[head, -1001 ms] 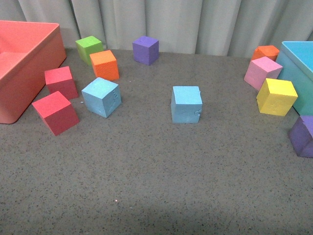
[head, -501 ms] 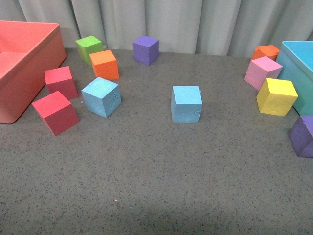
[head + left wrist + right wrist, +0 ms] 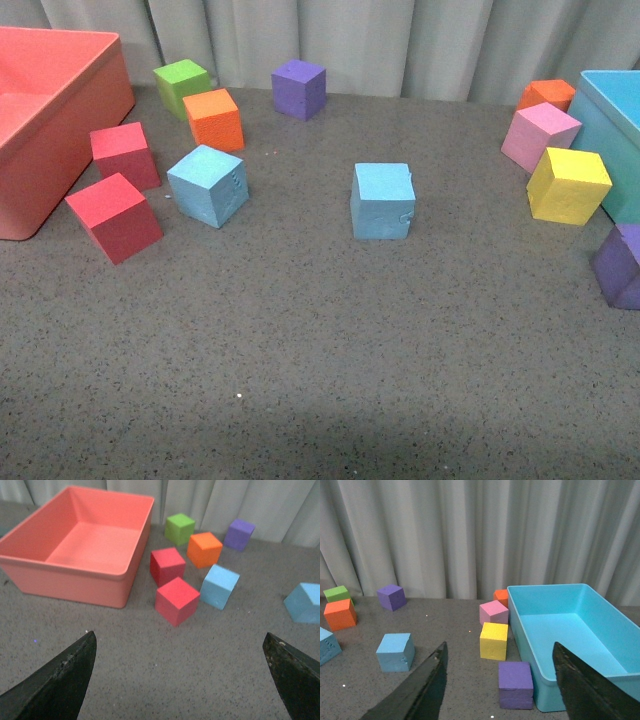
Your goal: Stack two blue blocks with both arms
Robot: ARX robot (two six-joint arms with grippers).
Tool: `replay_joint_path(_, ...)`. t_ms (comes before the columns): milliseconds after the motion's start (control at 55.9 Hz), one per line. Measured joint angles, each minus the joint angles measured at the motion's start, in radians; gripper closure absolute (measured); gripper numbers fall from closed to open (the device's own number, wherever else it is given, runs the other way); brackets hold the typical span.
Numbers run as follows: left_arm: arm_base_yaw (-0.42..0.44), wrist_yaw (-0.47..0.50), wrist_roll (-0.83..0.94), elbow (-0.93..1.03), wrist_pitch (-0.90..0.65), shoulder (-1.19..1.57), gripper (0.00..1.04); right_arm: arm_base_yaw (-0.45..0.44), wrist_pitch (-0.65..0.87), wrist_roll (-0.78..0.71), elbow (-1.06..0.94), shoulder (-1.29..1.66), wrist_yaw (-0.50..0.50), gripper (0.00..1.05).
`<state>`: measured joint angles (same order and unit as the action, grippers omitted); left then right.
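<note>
Two sky-blue blocks rest apart on the grey table. One blue block (image 3: 207,185) lies left of centre next to the red cubes, and the other blue block (image 3: 382,200) sits alone in the middle. Neither arm shows in the front view. My left gripper (image 3: 180,636) is open above bare table, with the left blue block (image 3: 219,586) and the middle one (image 3: 305,602) well ahead of it. My right gripper (image 3: 500,645) is open too and holds nothing. The middle blue block (image 3: 395,651) lies off to its side, and the other blue block (image 3: 327,645) is cut by the frame edge.
A red bin (image 3: 60,45) stands at the far left and a turquoise bin (image 3: 608,90) at the far right. Two red cubes (image 3: 113,216), an orange cube (image 3: 214,118), a green cube (image 3: 181,82) and a purple cube (image 3: 299,87) crowd the left. Pink (image 3: 540,135), yellow (image 3: 567,185) and purple cubes (image 3: 622,265) sit on the right.
The whole front view sits slightly higher in the picture than before. No block has moved relative to the others, and no arm has entered that view.
</note>
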<state>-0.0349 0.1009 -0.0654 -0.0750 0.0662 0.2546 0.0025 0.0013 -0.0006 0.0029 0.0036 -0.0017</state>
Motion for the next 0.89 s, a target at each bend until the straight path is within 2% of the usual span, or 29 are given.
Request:
replay_joint_path(161, -0.053, 0.011, -0.026, -0.085, -0.346, 0.424, 0.07, 0.000, 0.000, 0.000, 0.000, 0.000, 0.000, 0.09)
replay_joint_path(215, -0.070, 0.004, -0.025, -0.144, -0.451, 0.577, 0.07, 0.000, 0.000, 0.001, 0.000, 0.000, 0.000, 0.09)
replay_joint_path(304, -0.096, -0.008, 0.000, -0.257, -0.544, 0.815, 0.07, 0.000, 0.000, 0.001, 0.000, 0.000, 0.000, 0.10)
replay_joint_path(447, -0.126, -0.035, 0.039, -0.458, -0.539, 1.145, 0.07, 0.000, 0.000, 0.001, 0.000, 0.000, 0.000, 0.10)
replay_joint_path(644, -0.145, -0.062, 0.137, -0.818, -0.416, 1.515, 0.07, 0.000, 0.000, 0.001, 0.000, 0.000, 0.000, 0.10)
replay_joint_path(733, -0.149, -0.106, 0.171, -0.919, -0.358, 1.599, 0.07, 0.000, 0.000, 0.001, 0.000, 0.000, 0.000, 0.10)
replay_joint_path(894, -0.150, -0.128, 0.239, -1.069, -0.293, 1.729, 0.07, 0.000, 0.000, 0.001, 0.000, 0.000, 0.000, 0.10)
